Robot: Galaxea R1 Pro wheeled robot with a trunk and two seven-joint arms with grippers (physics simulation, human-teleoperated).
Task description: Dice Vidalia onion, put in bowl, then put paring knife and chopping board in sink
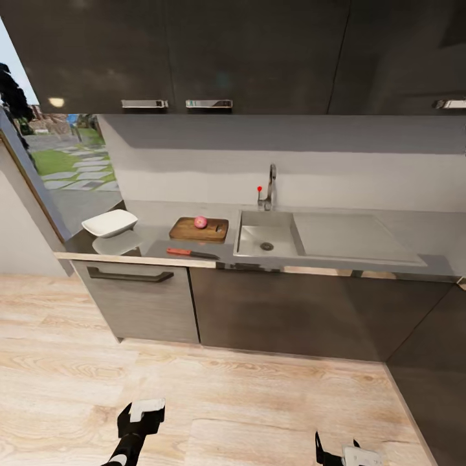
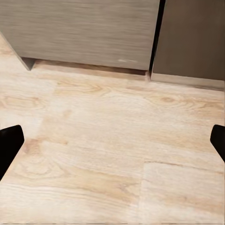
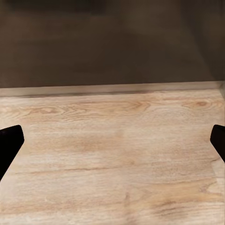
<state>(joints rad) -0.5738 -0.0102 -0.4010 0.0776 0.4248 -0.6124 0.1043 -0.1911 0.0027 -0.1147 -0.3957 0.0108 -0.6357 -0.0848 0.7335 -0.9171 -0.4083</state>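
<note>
A pinkish-red Vidalia onion [image 1: 200, 222] rests on the dark wooden chopping board [image 1: 188, 232], left of the sink [image 1: 285, 228]. The paring knife [image 1: 191, 253], with an orange-red handle, lies on the countertop [image 1: 162, 248] in front of the board. The white bowl [image 1: 109, 222] stands at the counter's left end. The sink basin holds nothing but its dark drain. My left gripper [image 1: 137, 417] and right gripper [image 1: 336, 455] hang low over the wooden floor, far from the counter. Both are open, with fingertips [image 2: 9, 143] [image 3: 9, 140] spread wide and nothing between them.
A chrome tap [image 1: 270, 188] with a red knob stands behind the basin, and a flat drainboard [image 1: 353, 236] lies to its right. Dark cabinets [image 1: 278, 310] run under the counter, with upper cabinets above. A window opens at the left. Light wood floor [image 1: 194, 388] lies between me and the counter.
</note>
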